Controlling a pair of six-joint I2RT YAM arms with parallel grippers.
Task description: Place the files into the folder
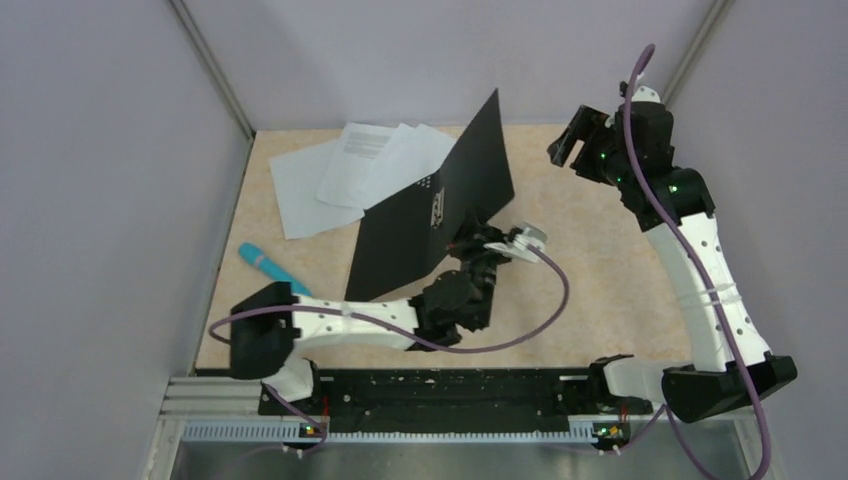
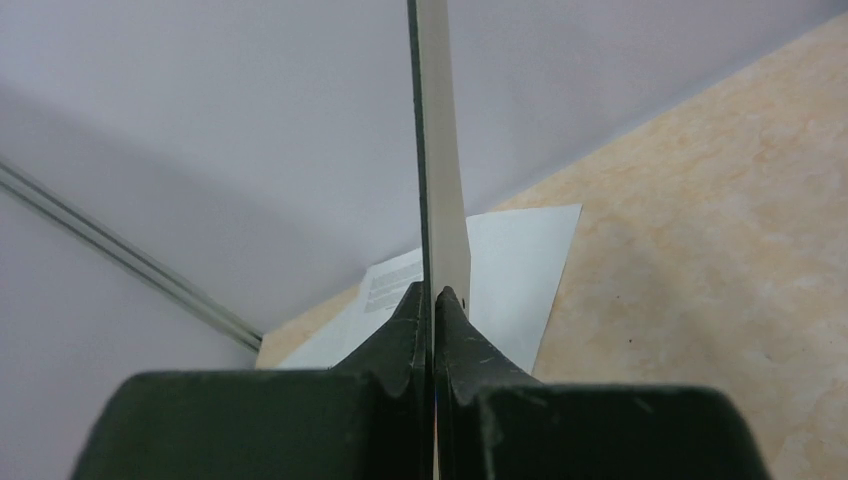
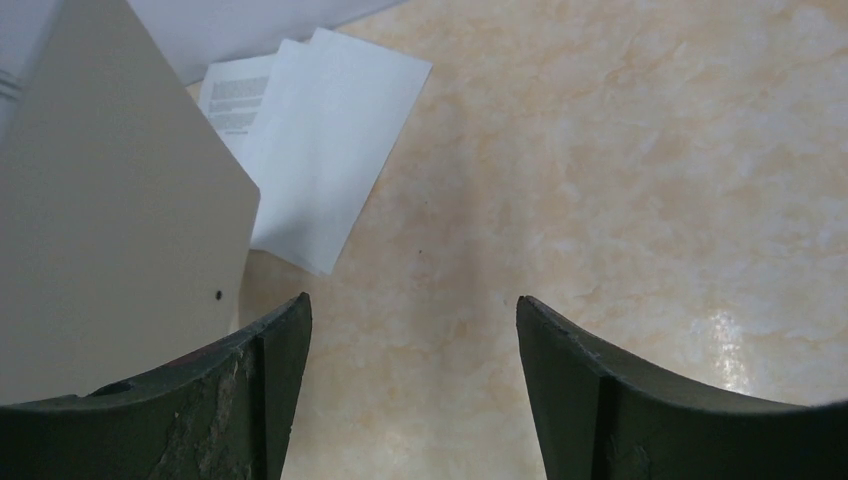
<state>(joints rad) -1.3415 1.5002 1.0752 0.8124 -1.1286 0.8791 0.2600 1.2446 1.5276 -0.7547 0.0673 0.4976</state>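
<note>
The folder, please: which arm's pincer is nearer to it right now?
Left. The left pincer is shut on the folder, at the edge of its raised cover; the right pincer hangs open, off to its right, touching nothing.

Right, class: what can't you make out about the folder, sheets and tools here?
Top view: the raised folder hides part of the sheets, so their count is unsure.
All views: the print is too small to read.
Left wrist: the left tool shows the folder edge-on only.
Right wrist: the left edge cuts off the folder.
</note>
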